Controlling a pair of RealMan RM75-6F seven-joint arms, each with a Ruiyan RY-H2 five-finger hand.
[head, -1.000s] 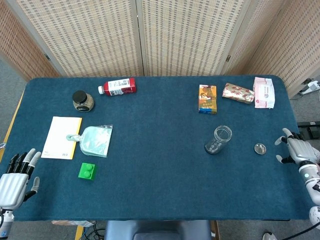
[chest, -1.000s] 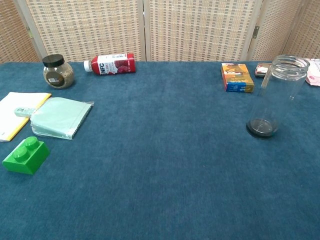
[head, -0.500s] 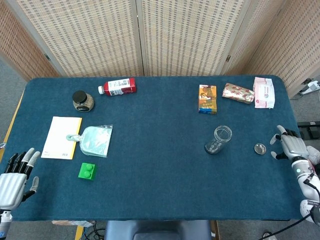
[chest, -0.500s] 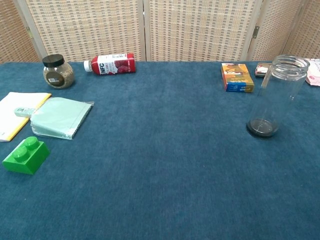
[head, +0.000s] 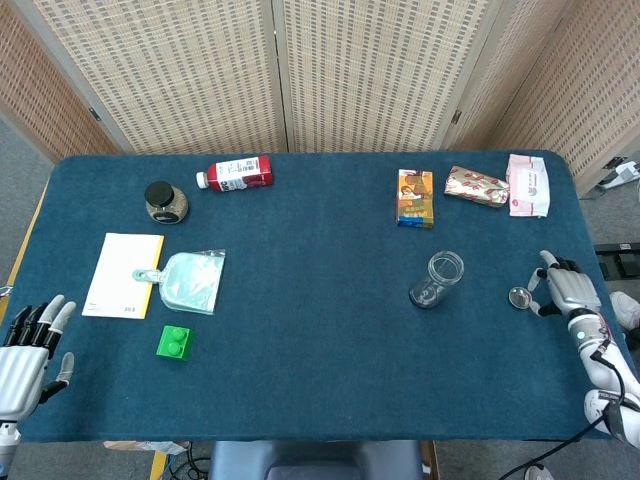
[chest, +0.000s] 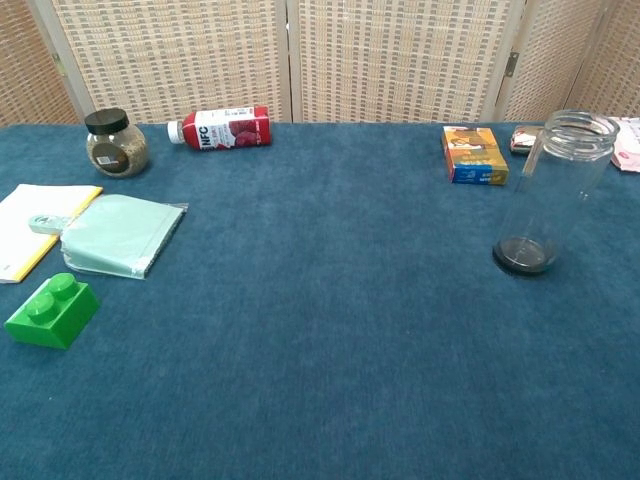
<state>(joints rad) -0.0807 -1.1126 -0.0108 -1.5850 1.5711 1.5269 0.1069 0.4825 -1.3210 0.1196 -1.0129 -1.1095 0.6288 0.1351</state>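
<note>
1. Right hand (head: 566, 290): at the surface's right edge, fingers spread and holding nothing, fingertips just beside the small round lid (head: 519, 296); placed as if to reach it.
2. Small round lid: flat on the surface (head: 320, 330) near the right edge, apart from its likely partner.
3. Glass jar (head: 437, 279): upright, uncapped, empty, right of centre.
4. Left hand (head: 22, 350): at the near left corner, fingers extended, empty, nearest the white pad.
5. Far edge: red bottle (head: 234, 173) lying down, dark-lidded jar (head: 164, 201), orange box (head: 415, 197), two packets.
6. Left side: white pad with a yellow edge (head: 124, 274), mint-green dustpan in clear wrap (head: 190, 281).
</note>
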